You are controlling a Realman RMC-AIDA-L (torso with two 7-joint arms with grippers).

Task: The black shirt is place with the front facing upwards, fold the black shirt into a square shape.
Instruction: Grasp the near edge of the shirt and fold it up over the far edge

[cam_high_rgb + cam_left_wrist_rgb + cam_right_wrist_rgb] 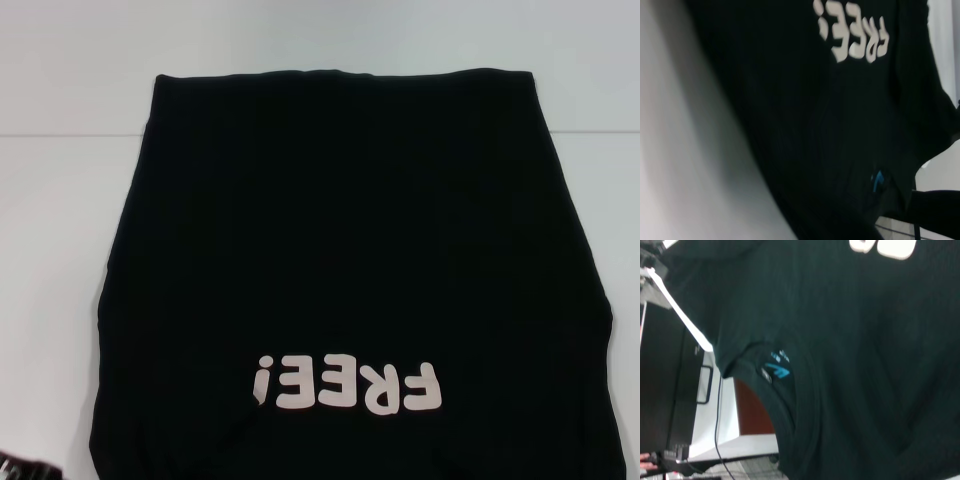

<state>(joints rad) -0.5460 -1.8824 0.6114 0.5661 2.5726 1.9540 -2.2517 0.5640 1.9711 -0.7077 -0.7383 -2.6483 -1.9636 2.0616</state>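
One black shirt (350, 250) spread front-up on the white table (60, 200), not yet squared.

Straight hem at the far side, white "FREE!" lettering (345, 385) near and upside down, sleeves nowhere visible along the left and right edges. Collar end with the blue neck label (777, 371) apparently draped past the near table edge, judging by the wrist views. Left gripper and right gripper both most likely clenched on the cloth. Likely risks: overhanging collar weight dragging the cloth nearward once lifted; a pinch catching only the top layer and leaving the lower one behind; uneven pulls from the two sides skewing the fold and spoiling the square.
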